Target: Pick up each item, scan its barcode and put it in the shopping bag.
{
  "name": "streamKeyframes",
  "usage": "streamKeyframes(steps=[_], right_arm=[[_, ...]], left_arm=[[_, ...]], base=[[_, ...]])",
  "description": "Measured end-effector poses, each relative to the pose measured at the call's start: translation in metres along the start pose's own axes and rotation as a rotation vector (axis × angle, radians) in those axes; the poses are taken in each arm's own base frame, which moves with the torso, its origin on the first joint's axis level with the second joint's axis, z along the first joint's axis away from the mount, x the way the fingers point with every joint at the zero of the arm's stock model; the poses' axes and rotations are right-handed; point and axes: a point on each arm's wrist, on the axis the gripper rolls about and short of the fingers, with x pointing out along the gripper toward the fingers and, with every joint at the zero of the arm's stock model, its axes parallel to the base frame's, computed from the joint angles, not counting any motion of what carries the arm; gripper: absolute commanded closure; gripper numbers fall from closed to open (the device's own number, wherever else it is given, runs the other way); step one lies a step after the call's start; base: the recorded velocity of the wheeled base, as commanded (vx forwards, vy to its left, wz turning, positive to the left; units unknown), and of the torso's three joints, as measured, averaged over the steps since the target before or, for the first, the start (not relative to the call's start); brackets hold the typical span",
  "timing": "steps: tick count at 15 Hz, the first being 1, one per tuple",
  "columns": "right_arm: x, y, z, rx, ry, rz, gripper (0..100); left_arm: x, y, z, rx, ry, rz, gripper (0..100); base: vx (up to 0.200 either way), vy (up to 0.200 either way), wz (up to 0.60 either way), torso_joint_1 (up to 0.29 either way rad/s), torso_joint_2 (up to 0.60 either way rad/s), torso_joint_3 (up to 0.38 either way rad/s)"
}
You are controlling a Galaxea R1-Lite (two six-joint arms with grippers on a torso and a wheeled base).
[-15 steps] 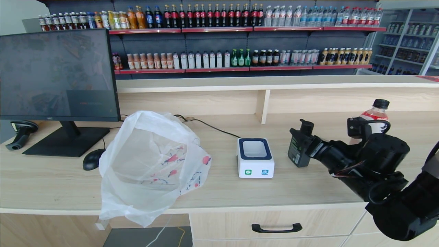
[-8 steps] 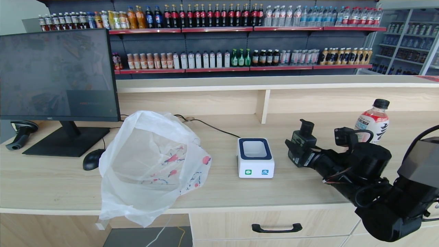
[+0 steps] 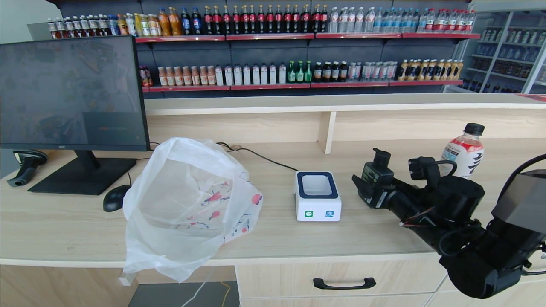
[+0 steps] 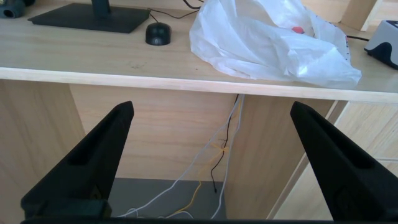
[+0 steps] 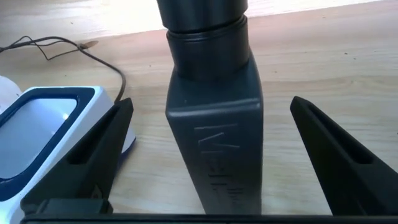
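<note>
Tabletop [image 3: 273, 238] of pale wood carries everything. The white shopping bag [image 3: 187, 204] slumps open over its front edge on my left, with the white scanner [image 3: 318, 198] near it. The dark bottle [image 5: 214, 143] stands right of the scanner, inside my right pincer [image 5: 205, 102], which is spread wide on either side of it. My left pincer [image 4: 211, 109] hangs apart in front of the tabletop's edge.

Monitor [image 3: 72, 91] and mouse [image 3: 114, 198] on counter [image 3: 64, 230], drinks shelves [image 3: 298, 38] behind

Matt wood counter [image 3: 384, 238], thin translucent plastic bag [image 3: 183, 204]
</note>
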Motion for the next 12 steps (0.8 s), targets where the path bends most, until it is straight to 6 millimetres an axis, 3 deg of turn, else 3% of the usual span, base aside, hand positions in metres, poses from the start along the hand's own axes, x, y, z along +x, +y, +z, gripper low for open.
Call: streamKeyframes(steps=[12], right_arm=[[0.0024, -0.0021, -0.009, -0.12, 0.027, -0.008, 0]], left_arm=[[0.0, 0.0, 0.0, 0.0, 0.0, 0.0, 0]], base=[[0.0, 0.0, 0.0, 0.0, 0.0, 0.0]])
